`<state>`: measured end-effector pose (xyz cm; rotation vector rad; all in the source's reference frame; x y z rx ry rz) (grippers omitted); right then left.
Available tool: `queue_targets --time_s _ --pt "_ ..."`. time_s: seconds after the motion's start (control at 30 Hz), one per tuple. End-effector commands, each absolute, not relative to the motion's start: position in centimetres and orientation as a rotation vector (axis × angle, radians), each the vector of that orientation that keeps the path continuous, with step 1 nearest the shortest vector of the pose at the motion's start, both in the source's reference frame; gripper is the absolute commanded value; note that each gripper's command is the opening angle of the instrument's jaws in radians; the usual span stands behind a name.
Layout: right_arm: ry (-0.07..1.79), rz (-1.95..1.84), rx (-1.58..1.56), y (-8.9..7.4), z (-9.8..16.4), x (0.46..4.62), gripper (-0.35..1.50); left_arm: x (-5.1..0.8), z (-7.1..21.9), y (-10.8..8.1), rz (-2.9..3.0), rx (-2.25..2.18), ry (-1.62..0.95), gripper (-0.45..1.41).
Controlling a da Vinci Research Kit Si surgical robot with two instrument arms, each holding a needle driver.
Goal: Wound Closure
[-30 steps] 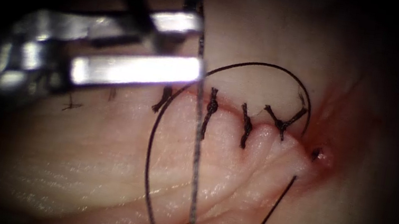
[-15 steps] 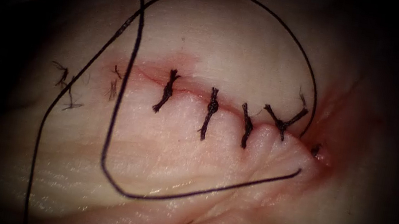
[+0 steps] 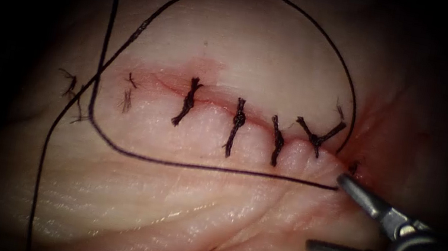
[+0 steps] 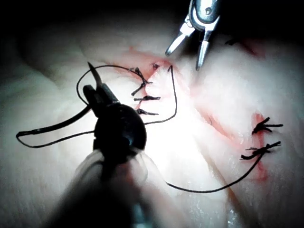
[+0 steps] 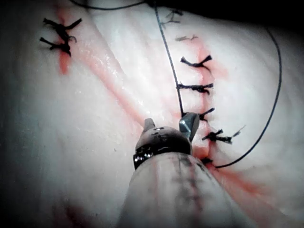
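The cut (image 3: 221, 104) ran across the tissue (image 3: 163, 206), closed by stitches (image 3: 234, 126). Thread (image 3: 217, 169) looped around them from its right end. The right tool (image 3: 336, 212) stood there, jaws apart, empty. The left tool (image 4: 97, 90) held the needle (image 4: 95, 76), jaws clamped, clear of the tissue.

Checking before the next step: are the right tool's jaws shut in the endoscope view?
No: the right tool has its jaws spread apart, one tip at the thread near the cut's right end.
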<state>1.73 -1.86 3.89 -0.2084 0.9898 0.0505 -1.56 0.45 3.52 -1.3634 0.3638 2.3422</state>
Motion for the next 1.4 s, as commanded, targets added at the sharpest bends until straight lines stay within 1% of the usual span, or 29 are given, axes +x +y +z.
queue_targets --time_s 0.03,0.13,0.17,0.2,0.23,0.3,0.33,0.5,0.57,0.83,1.07,1.27,1.3,1.33,1.37,1.4 --pt "0.976 0.042 -0.21 -1.8 4.1 1.8 1.38 -1.62 3.6 0.5 2.34 -1.374 0.362 -0.45" --pt "0.956 0.035 -0.207 -1.8 4.2 1.82 1.35 -1.64 3.6 0.5 2.34 -1.378 0.363 -0.45" --pt "0.951 0.032 -0.205 -1.8 4.2 1.82 1.31 -1.64 3.6 0.5 2.339 -1.381 0.362 -0.45" --pt "0.949 0.03 -0.204 -1.8 4.3 1.81 1.23 -1.64 3.6 0.5 2.339 -1.384 0.363 -0.45" --pt "0.949 0.026 -0.203 -1.8 4.3 1.8 0.94 -1.64 3.6 0.5 2.339 -1.384 0.364 -0.45" --pt "0.94 0.009 -0.184 -1.8 4.3 1.76 -0.01 -1.64 3.6 0.5 2.339 -1.383 0.366 -0.45" --pt "0.935 -0.005 -0.165 -1.8 4.2 1.72 -0.35 -1.65 3.6 0.5 2.34 -1.382 0.366 -0.45" --pt "0.933 -0.018 -0.147 -1.9 4.1 1.67 -0.35 -1.66 3.7 0.5 2.335 -1.393 0.368 -0.45" --pt "0.928 -0.036 -0.131 -2.2 3.9 1.74 -0.35 -1.71 3.7 0.4 2.342 -1.398 0.365 -0.45" --pt "1.015 -0.105 -0.084 -2.7 3.2 2.09 -0.35 -1.86 3.7 0.4 2.36 -1.407 0.352 -0.45" --pt "1.09 -0.159 -0.05 -3.0 2.6 2.38 -0.35 -1.86 3.7 0.4 2.36 -1.409 0.351 -0.45" --pt "1.161 -0.207 0.005 -3.1 2.4 2.47 -0.35 -1.86 3.7 0.4 2.361 -1.406 0.351 -0.45" --pt "1.159 -0.206 0.004 -3.1 2.4 2.47 -0.2 -1.86 3.7 0.4 2.361 -1.405 0.352 -0.45" --pt "1.159 -0.193 -0.011 -3.1 2.4 2.45 0.24 -1.85 3.7 0.4 2.366 -1.404 0.357 -0.45" --pt "1.154 -0.161 -0.043 -3.0 2.4 2.41 0.88 -1.85 3.7 0.4 2.376 -1.404 0.368 -0.45" --pt "1.146 -0.133 -0.07 -3.0 2.4 2.37 1.15 -1.84 3.7 0.4 2.381 -1.404 0.373 -0.45"
